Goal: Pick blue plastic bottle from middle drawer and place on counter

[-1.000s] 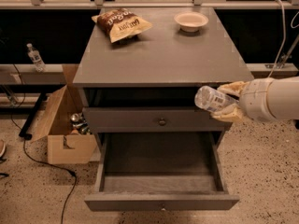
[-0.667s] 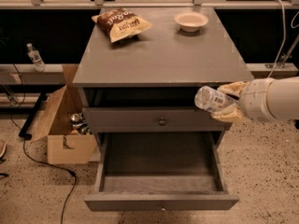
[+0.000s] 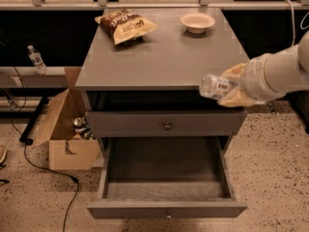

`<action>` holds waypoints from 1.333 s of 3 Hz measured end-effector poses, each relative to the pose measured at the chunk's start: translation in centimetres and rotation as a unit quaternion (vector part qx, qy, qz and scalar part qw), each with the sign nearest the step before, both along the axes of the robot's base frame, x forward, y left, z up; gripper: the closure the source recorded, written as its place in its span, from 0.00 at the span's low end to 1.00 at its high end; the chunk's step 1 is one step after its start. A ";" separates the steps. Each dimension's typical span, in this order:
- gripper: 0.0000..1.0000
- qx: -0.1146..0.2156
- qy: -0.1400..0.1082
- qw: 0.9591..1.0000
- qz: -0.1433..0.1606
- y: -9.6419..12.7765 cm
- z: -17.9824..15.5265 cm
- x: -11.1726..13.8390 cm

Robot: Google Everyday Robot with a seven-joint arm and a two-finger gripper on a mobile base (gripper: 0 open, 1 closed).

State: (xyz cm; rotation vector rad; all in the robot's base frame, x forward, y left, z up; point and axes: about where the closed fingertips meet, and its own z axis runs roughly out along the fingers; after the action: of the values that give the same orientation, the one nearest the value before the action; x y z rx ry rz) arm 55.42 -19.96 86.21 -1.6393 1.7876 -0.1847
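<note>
My gripper (image 3: 231,87), with tan fingers on a white arm coming in from the right, is shut on the blue plastic bottle (image 3: 212,86). It holds the bottle on its side in the air at the front right corner of the counter (image 3: 159,57), about level with the counter's front edge. The middle drawer (image 3: 166,208) is pulled wide open below, and its dark inside holds nothing.
A chip bag (image 3: 126,25) and a small white bowl (image 3: 197,21) lie at the back of the counter. A shut drawer with a round knob (image 3: 167,126) is above the open one. A cardboard box (image 3: 67,134) and a cable lie on the floor at left.
My gripper has lifted the bottle a little higher and slightly left, from beside the upper drawer's front up to the level of the counter's edge.
</note>
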 end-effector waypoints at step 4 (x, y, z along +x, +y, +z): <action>1.00 -0.130 0.023 0.991 0.015 5.3 1.3 13.7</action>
State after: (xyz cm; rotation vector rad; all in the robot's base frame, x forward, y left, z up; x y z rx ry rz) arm 69.16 -14.67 87.49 -1.8631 1.8334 -0.3849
